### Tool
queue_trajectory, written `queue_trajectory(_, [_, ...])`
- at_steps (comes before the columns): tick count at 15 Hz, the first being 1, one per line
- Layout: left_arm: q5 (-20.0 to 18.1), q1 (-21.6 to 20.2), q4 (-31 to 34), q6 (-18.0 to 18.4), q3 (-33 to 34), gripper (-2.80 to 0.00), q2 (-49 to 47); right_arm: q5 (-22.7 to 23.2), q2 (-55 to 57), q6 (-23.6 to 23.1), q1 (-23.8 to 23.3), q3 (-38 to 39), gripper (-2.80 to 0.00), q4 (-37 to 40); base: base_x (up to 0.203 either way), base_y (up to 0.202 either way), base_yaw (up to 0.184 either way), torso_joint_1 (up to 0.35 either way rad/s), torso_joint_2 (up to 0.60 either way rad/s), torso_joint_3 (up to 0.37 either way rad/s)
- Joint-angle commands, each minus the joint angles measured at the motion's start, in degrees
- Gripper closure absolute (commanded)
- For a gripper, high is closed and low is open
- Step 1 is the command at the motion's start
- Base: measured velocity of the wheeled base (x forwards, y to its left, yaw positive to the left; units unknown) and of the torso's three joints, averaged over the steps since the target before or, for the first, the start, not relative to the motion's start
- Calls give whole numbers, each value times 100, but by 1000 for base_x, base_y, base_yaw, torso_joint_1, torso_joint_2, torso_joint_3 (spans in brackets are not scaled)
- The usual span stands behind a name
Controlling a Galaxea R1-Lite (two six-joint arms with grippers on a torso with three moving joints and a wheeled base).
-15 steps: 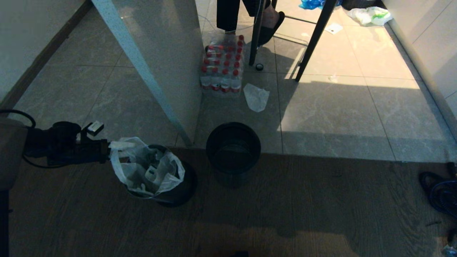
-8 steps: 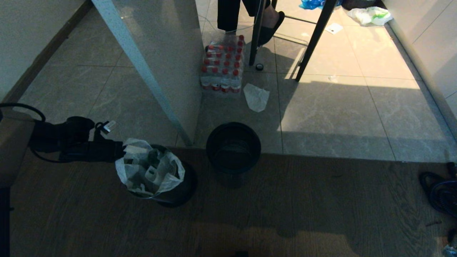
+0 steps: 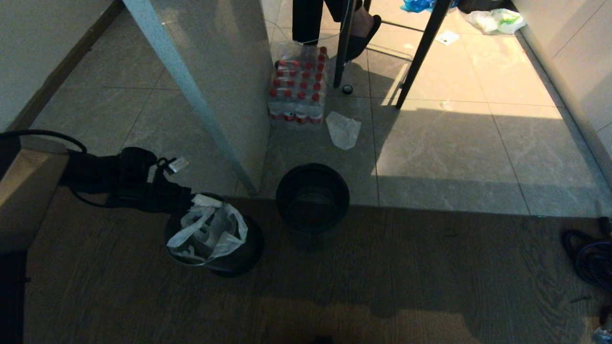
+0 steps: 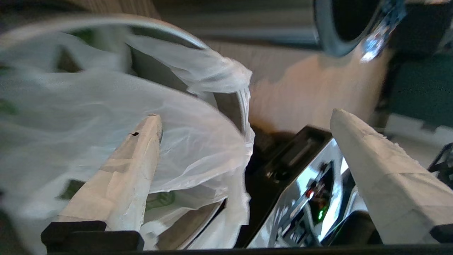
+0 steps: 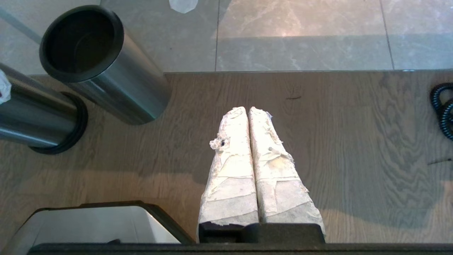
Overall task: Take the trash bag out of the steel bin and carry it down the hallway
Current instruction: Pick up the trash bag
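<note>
Floor [image 3: 334, 286]: dark wood-grain planks in front, meeting glossy grey marbled tiles of the hallway [image 3: 478, 134] beyond; a pale wall panel [image 3: 224, 71] stands on the seam. Steel bin [image 3: 248, 248]: upright on the planks near the seam, black base ring. Second bin [image 3: 312, 198], dark inside: just beside it, apparently without a liner. Trash bag [image 3: 210, 229]: inside the steel bin, loose top rising above the rim, so its film is reachable from the side. Left gripper [image 4: 244, 141]: at the bin's rim, taped fingers [image 4: 134, 159] spread wide, one pressed into the film, nothing clamped; likely lining up for a pinch. Right gripper [image 5: 248, 148]: parked over bare planks, fingers together, empty. Bottle pack [image 3: 297, 88] and crumpled bag [image 3: 343, 129]: on the tiles.
</note>
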State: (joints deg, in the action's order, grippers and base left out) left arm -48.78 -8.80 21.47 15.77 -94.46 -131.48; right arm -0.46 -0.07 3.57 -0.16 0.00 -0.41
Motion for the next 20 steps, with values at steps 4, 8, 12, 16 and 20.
queue_trajectory(4, [833, 460, -11, 129, 33, -280, -29, 2, -1, 3, -2, 0, 0, -2, 0, 0, 0, 0, 0, 0])
queue_trajectory(8, [1232, 546, -47, 121, -72, -280, -116, 2, -1, 3, -2, 0, 0, -2, 0, 0, 0, 0, 0, 0])
queue_trajectory(12, [1300, 548, -61, 102, -103, -280, -157, 2, -1, 3, -2, 0, 0, -2, 0, 0, 0, 0, 0, 0])
queue_trajectory(16, [1512, 604, -53, 111, -140, -280, -124, 2, -1, 3, -2, 0, 0, -2, 0, 0, 0, 0, 0, 0])
queue_trajectory(20, [2147, 899, -21, 152, -164, -280, -133, 2, -1, 3, -2, 0, 0, -2, 0, 0, 0, 0, 0, 0])
